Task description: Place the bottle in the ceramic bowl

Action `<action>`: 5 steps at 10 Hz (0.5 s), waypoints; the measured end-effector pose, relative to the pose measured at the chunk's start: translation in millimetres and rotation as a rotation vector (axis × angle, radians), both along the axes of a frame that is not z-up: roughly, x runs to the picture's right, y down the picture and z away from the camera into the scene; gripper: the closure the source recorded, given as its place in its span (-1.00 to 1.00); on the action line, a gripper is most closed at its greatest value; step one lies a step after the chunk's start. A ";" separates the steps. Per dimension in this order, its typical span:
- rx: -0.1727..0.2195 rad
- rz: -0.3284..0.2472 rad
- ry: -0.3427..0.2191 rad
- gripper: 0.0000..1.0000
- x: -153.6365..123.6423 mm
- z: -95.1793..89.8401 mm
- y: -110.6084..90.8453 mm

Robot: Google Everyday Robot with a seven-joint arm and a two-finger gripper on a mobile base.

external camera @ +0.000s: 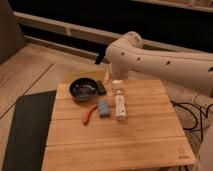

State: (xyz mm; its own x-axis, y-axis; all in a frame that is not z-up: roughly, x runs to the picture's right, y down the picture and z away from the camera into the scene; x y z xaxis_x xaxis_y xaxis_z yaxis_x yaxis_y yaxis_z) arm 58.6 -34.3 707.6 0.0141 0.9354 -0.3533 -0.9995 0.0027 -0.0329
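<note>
The white bottle [120,107] lies flat on the wooden surface [135,145], its long axis running 12 to 6 o'clock, at about 4 o'clock from the ceramic bowl [83,89] and apart from it. The bowl holds nothing visible. The hand [116,84] hangs from the bulky white arm [160,62] just off the bottle's 12 o'clock end; it is part open. A blue block [103,108] sits just beside the bottle at 9 o'clock, with a red-handled tool [90,114] at the block's 8 o'clock. A small dark object [102,88] lies against the bowl's 3 o'clock edge.
</note>
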 end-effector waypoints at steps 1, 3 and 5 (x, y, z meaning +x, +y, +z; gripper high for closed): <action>0.003 -0.030 0.006 -0.30 -6.4 0.4 3.1; 0.017 -0.083 0.033 -0.30 -17.3 10.3 3.7; 0.010 -0.096 0.050 -0.30 -21.4 32.3 5.9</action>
State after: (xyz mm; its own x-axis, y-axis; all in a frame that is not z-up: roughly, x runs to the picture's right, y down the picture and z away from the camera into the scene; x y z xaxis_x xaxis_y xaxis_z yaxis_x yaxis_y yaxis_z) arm 37.2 -28.4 739.9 0.0868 0.9341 -0.3462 -0.9949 0.0990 0.0177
